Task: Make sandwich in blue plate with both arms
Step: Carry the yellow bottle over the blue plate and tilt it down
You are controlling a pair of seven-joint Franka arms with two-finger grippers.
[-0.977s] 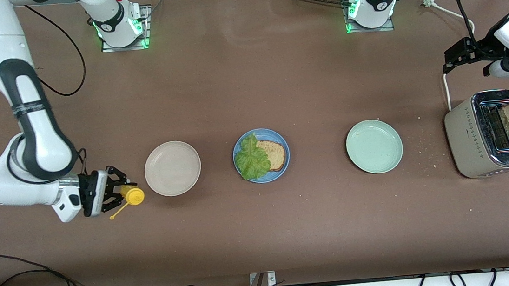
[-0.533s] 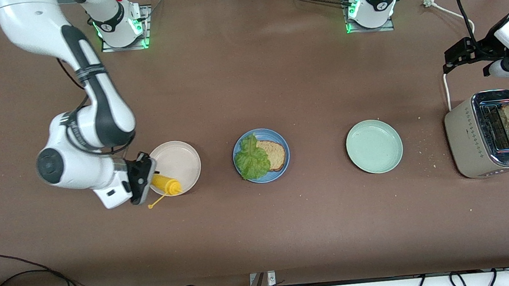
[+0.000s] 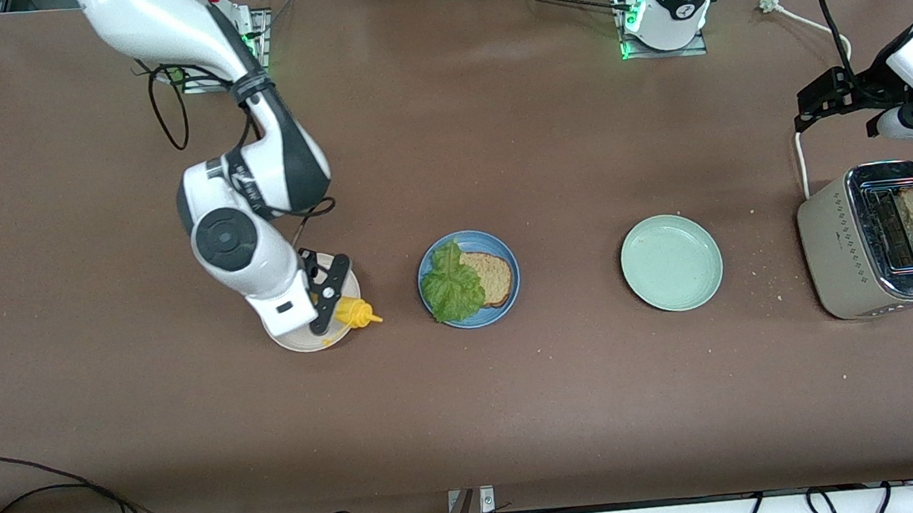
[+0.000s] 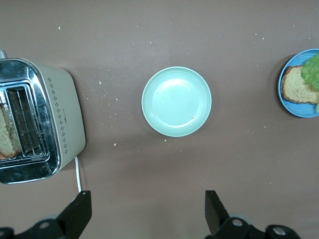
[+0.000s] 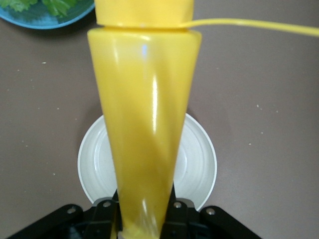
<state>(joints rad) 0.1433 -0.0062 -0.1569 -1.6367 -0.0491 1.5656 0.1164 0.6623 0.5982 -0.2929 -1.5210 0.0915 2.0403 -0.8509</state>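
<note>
**A:** What worried you?

**B:** My right gripper (image 3: 325, 301) pinched the yellow sauce bottle (image 3: 351, 312) over the cream plate (image 3: 297, 340); a squeeze there would spill short.

**A:** Its axis?

**B:** Level, nozzle toward the blue plate (image 3: 503, 246), lettuce (image 3: 451, 284) on bread (image 3: 492, 276). My left gripper (image 4: 144, 211) waited spread near the toaster (image 3: 878, 245).

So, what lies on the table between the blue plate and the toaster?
In the front view, only the pale mint-green plate lies between the blue plate and the toaster, with bare table and a few crumbs around it.
</note>
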